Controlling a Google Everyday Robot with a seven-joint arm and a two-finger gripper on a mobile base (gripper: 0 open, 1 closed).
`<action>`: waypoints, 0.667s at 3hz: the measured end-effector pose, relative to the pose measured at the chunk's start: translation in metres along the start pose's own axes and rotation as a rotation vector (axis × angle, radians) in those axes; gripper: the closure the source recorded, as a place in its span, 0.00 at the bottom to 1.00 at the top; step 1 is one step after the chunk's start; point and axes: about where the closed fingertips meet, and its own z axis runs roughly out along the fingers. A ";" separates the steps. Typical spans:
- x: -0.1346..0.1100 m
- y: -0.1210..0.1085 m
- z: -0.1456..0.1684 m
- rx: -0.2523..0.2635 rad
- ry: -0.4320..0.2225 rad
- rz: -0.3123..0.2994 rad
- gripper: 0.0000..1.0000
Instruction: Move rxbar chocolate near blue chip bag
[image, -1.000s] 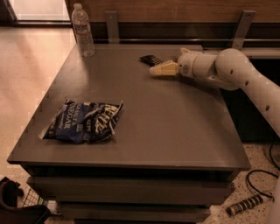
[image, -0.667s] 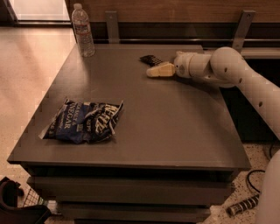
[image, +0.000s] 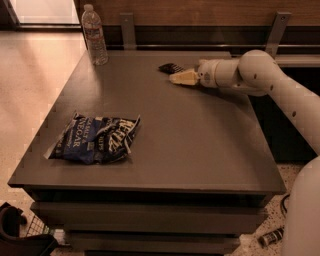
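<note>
The rxbar chocolate (image: 170, 67), a small flat black bar with white lettering, lies at the far middle of the grey table (image: 200, 145). My gripper (image: 175, 78) sits low over the table just in front of and to the right of the bar, its pale tip pointing left, close to the bar. The blue chip bag (image: 95, 139), crumpled dark blue with white lettering, lies flat at the table's near left, far from the bar and the gripper.
A clear plastic water bottle (image: 94, 36) stands upright at the table's far left corner. A wooden wall with metal brackets runs behind the table. My white arm (image: 280, 85) reaches in from the right. A striped cylinder (image: 270, 237) lies on the floor at lower right.
My gripper has shifted slightly left, toward the rxbar. The bar, the bag and the bottle have not moved.
</note>
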 end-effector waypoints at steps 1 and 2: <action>-0.005 0.000 -0.002 0.000 0.000 0.000 0.80; -0.006 0.001 -0.002 0.000 0.000 0.000 1.00</action>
